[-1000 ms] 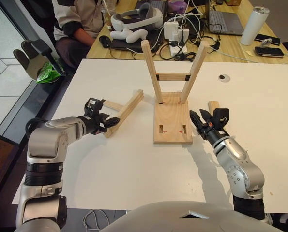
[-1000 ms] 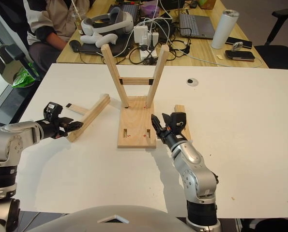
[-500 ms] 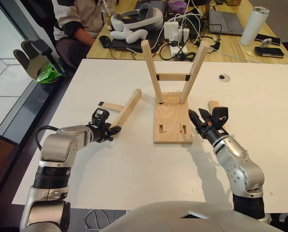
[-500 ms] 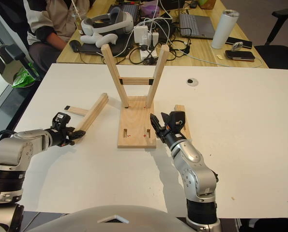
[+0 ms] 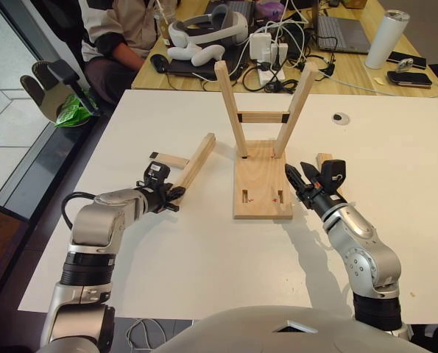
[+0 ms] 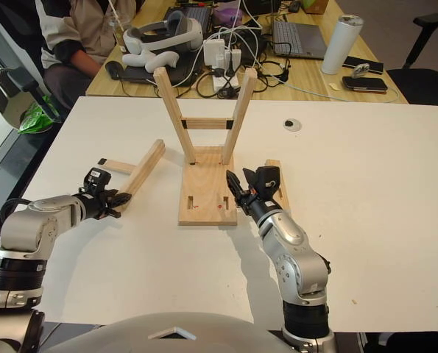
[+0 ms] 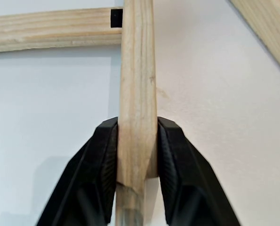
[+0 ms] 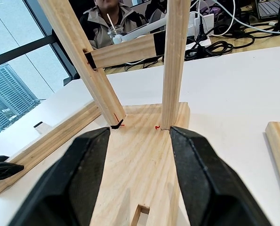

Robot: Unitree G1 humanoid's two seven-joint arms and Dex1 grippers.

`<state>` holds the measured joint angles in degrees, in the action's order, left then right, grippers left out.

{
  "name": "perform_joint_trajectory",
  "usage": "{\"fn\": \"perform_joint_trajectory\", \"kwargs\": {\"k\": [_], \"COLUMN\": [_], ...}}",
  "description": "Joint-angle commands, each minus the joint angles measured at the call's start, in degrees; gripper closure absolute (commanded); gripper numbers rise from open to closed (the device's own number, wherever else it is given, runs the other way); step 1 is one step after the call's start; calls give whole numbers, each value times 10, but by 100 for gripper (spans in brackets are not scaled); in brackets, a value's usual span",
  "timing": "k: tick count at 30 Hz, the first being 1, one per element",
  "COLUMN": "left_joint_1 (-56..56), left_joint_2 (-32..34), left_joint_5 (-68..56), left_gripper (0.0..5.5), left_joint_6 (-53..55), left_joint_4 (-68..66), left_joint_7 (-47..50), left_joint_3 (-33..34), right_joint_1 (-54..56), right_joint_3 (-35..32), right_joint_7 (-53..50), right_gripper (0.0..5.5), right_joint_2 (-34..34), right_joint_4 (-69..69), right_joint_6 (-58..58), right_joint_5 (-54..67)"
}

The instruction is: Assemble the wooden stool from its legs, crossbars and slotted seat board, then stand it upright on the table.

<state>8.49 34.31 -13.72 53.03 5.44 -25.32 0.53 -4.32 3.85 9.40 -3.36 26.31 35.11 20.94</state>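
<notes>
On the white table [image 5: 204,265], mid-width: slotted seat board [image 5: 263,193] flat, with two legs [image 5: 231,110] and a crossbar [image 5: 263,117] upright at its far end. Left of it, flat, a loose leg [image 5: 195,158] with a short bar [image 5: 171,161] joined. Right of the board, another loose piece [image 5: 323,159]. Pinching that loose leg's near end, the left gripper [image 7: 136,127]. Just beside the board's right edge, right gripper [image 5: 298,179], fingers spread, holding nothing.

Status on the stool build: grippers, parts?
Left gripper shut on loose leg, flat on table. Right gripper open beside seat board. Two legs and crossbar standing in it, near slots empty.
</notes>
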Motion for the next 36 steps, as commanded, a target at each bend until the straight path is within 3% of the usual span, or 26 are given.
{"fn": "perform_joint_trajectory", "kwargs": {"k": [1,5,10,14,17,19,23,31,36], "left_joint_1": [48,115,145,140,141,145,137,121,118], "left_joint_2": [69,92,136,135,107,87,49,3,2], "left_joint_5": [157,264,425,542,616,637,667,695,714], "left_gripper": [448,448,448,448,448,448,448,448,448], "left_joint_6": [-115,-208,-387,-471,-499,-508,-543,-587,-598], "left_joint_4": [-15,16,83,125,144,155,178,190,180], "left_joint_7": [161,295,345,349,357,360,354,336,332], "left_joint_3": [35,78,-4,-68,-100,-108,-133,-142,-129], "right_joint_1": [7,28,151,258,296,298,318,358,353], "right_joint_3": [-10,-25,-138,-209,-216,-210,-191,-169,-170], "right_joint_7": [-2,13,-27,-111,-168,-189,-214,-190,-187], "right_gripper": [313,313,313,239,192,160,160,160,248], "right_joint_2": [-7,-1,61,63,62,55,36,6,5], "right_joint_4": [2,9,26,15,27,32,23,-45,-60], "right_joint_6": [1,8,77,55,21,3,-28,-55,-73], "right_joint_5": [-1,35,309,511,740,815,853,797,770]}}
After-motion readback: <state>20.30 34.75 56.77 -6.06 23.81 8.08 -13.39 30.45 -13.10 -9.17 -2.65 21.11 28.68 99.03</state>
